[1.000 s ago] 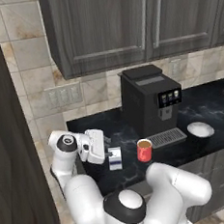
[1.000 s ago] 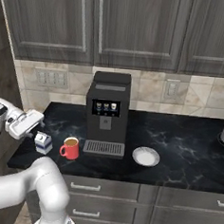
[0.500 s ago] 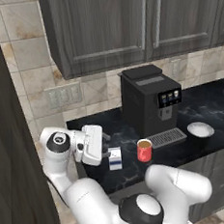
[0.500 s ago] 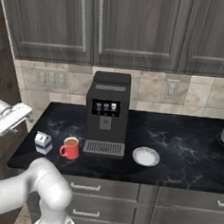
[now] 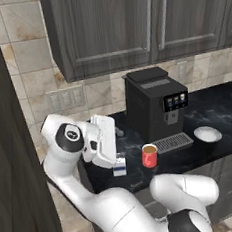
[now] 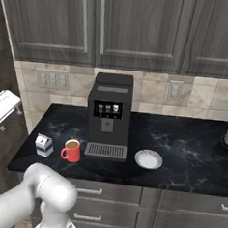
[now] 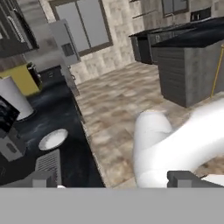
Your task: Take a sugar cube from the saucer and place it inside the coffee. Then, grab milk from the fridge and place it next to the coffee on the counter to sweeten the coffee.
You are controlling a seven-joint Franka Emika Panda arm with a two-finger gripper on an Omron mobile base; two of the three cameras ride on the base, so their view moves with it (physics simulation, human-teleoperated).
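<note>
- Black marbled worktop point(image 6: 181, 140) with faint white veins, above dark grey drawers with silver handles; dark grey wall cabinets hang over it.
- Small white gable-topped milk carton with a blue band point(image 6: 44, 145) point(image 5: 120, 165): upright near the worktop's left front corner, just beside the mug and apart from it.
- Small red cylindrical mug of brown coffee point(image 6: 72, 151) point(image 5: 149, 156): near the front edge, between the carton and the drip grille of the black coffee machine point(image 6: 109, 113) point(image 5: 156, 106), handle turned toward the carton.
- Small round shallow white saucer point(image 6: 148, 159) point(image 5: 207, 134) point(image 7: 53, 139): right of the grille, close to the front edge, well apart from the mug. Whether anything lies in it cannot be told.
- Robot's hand point(image 7: 111, 180): its two dark finger tips stand spread wide, with nothing between them; the hand view looks along the worktop's front edge and over the tiled floor.
- White hand body point(image 5: 104, 141) point(image 6: 2, 108): raised off the worktop's left end, above and left of the carton, touching nothing.
</note>
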